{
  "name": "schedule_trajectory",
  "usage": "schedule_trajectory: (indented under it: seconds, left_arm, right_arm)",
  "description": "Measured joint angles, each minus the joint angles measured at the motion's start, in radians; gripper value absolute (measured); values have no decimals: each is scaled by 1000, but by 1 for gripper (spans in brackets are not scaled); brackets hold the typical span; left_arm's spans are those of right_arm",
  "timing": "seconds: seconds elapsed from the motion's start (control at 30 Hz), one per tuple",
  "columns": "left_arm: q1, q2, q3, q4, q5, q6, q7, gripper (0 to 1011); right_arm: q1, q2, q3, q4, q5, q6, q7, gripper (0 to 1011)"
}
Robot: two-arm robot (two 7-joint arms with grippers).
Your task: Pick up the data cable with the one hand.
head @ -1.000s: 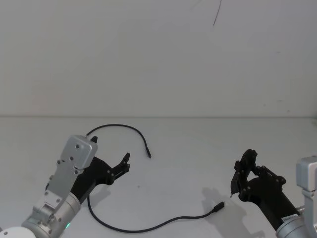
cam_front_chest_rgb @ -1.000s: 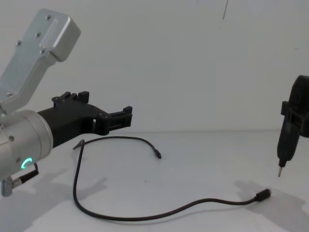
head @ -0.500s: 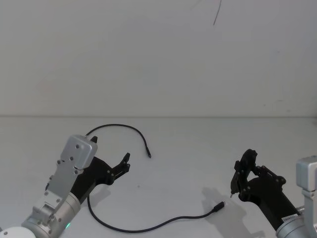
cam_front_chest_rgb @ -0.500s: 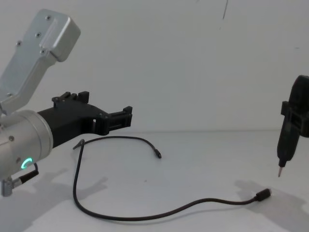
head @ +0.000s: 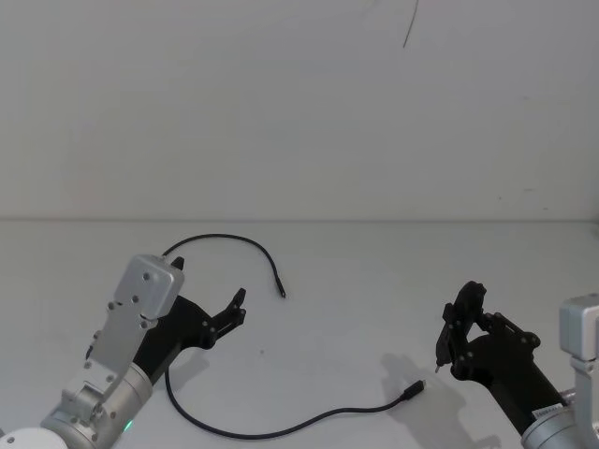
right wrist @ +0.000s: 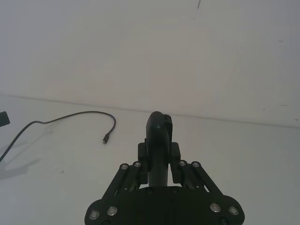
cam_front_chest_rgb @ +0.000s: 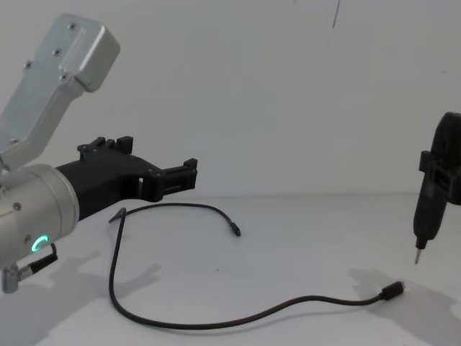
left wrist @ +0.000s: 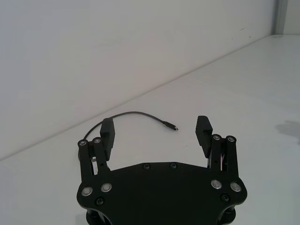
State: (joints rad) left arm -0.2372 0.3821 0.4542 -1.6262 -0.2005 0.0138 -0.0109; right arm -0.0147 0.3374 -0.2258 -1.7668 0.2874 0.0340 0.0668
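The data cable [head: 281, 434] lies on the white table in a long loop, a thin black cord. One plug [head: 282, 295] rests near the middle, the metal-tipped plug [head: 413, 388] at the front right. My left gripper [head: 210, 281], a black claw on a silver arm, hovers open above the loop's left side and hides a stretch of cord. Between its fingers in the left wrist view [left wrist: 155, 129] the far arc of the cable [left wrist: 136, 113] shows. My right gripper [head: 459, 323] hangs at the right, shut on a black pen-like tool [cam_front_chest_rgb: 425, 216] whose silver tip points down above the plug [cam_front_chest_rgb: 392, 290].
The white table [head: 356, 271] meets a plain white wall at its back edge [head: 393, 221]. A thin dark line [head: 410, 26] marks the wall high up. Open table lies between the two arms.
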Motion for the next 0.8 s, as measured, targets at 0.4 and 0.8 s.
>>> schedule_trajectory:
  seconds: [0.4,0.8]
  left_arm:
    - [0,0,0,0,0,0,0,1001]
    - [0,0,0,0,0,0,-1,1002]
  right_arm:
    - [0,0,0,0,0,0,0,263]
    - [0,0,0,0,0,0,0,263]
